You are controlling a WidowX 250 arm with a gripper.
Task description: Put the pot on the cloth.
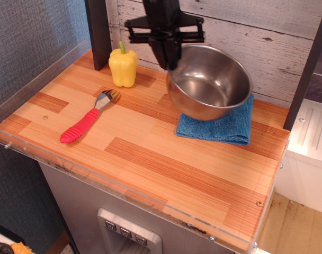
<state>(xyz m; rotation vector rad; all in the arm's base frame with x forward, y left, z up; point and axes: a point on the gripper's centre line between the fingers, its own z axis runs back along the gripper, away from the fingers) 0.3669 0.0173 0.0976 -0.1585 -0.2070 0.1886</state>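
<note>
You've got the pot (209, 82) over the cloth (219, 128) near the worktop's back right corner, tilted, so it looks carried rather than set down. The gripper (170, 59) is clamped on its left rim. What's left: lower, level, release. The wooden worktop (166, 174) also holds 1 pepper (123, 64) at the back left and 1 fork (87, 123) toward the left edge.

Bright, even, diffuse light with soft faint shadows, mild glare inside the shiny round stainless-steel pot (209, 82) and on the clear acrylic table edge (124, 193), black gripper (169, 55) slightly motion-blurred, rest sharp.
</note>
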